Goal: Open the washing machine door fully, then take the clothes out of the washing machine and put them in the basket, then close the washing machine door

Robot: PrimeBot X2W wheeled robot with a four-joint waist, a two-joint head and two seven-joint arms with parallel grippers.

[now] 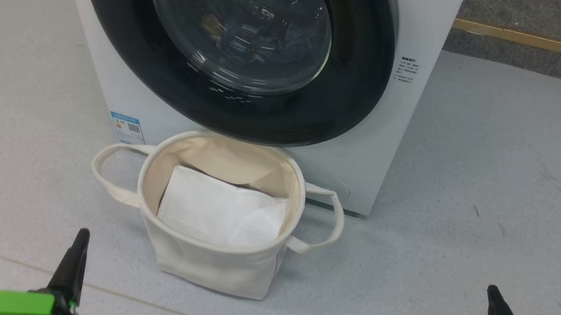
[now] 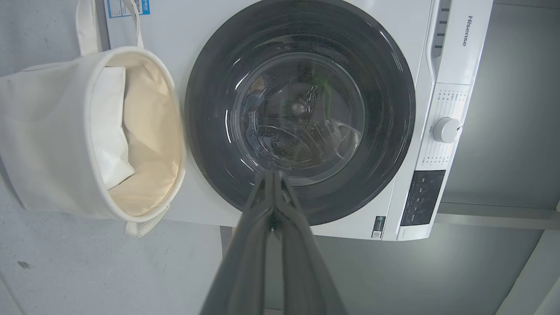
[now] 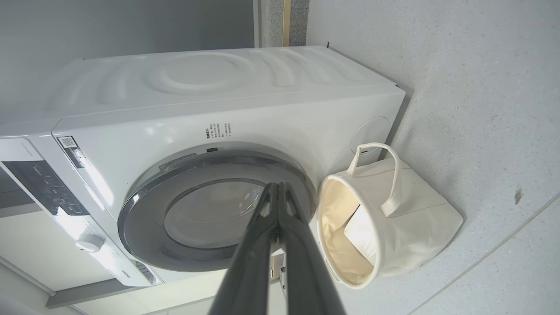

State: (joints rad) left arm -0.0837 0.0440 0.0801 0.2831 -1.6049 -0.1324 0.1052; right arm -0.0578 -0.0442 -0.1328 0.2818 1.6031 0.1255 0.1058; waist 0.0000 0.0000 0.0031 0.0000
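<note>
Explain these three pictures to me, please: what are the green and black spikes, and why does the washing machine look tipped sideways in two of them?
The spikes are a robot's two grippers, left gripper and right gripper, seen from its head camera. Both are shut and hold nothing. The other two pictures come from cameras on its wrists, which are turned, so the room looks tilted. The washing machine stands on the floor with its door closed. In front sits the basket, with a plain white sheet inside.
</note>
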